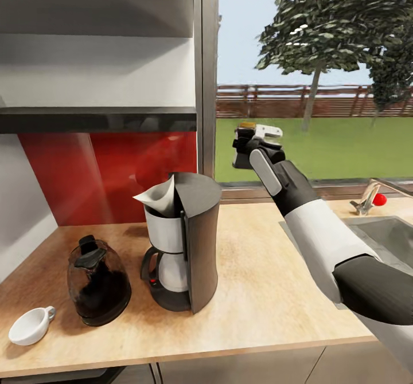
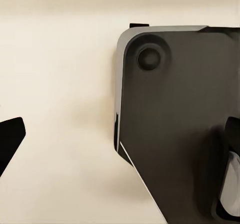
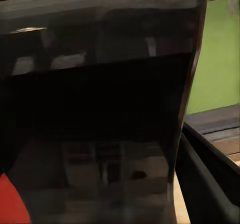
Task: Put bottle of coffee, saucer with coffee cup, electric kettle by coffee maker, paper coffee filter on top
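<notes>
One coffee maker, one paper filter, one kettle, one cup, one faucet.

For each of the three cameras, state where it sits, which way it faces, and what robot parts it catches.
Head view: on the head, looking forward and down at the countertop, coffee maker, electric kettle, coffee cup and window; the right hand is raised, gripping something dark.
Left wrist view: looks along dark fingers at a dark panel.
Right wrist view: pressed against a glossy dark object.
Head and right wrist views share the lawn outside.
</notes>
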